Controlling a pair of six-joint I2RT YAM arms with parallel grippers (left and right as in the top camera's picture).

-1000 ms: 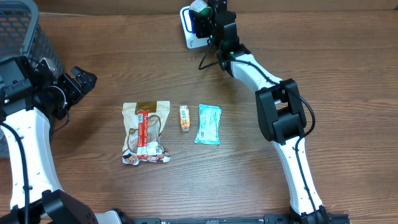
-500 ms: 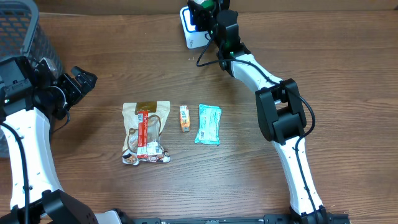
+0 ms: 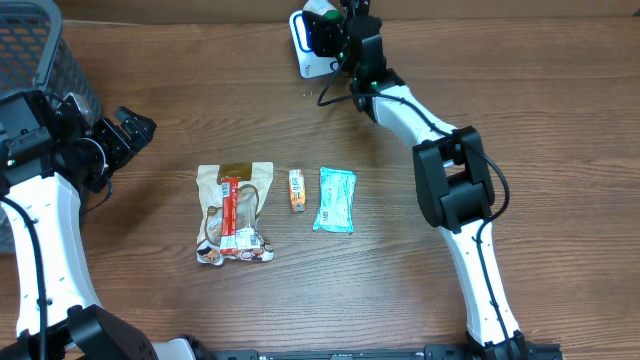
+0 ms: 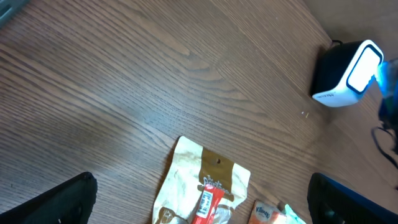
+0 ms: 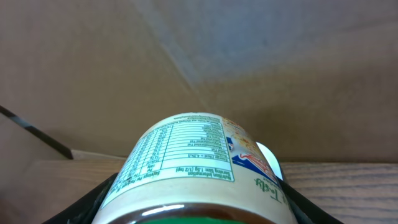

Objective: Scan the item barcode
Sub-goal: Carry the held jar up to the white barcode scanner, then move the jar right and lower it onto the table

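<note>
Jar (image 5: 186, 162) with nutrition-table label, grasped in right claw (image 3: 338, 28), beside white scanner (image 4: 348, 71), left claw (image 3: 128, 128) spread wide

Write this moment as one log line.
right jaws: holding jar by scanner | left jaws: open, idle | table: bag, small pack, teal pack

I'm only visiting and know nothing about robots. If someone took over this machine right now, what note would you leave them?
Left gripper: open, empty, at the table's left side near the wire basket.
Right gripper: closed on a jar, held up by the white scanner at the far edge.
Lying mid-table in a row: tan pouch, small orange packet, teal packet.
Done: jar lifted to the scanner.
Left: the wrist view shows only the nutrition label, no barcode. Probably turn the jar until the barcode faces the scanner.
</note>
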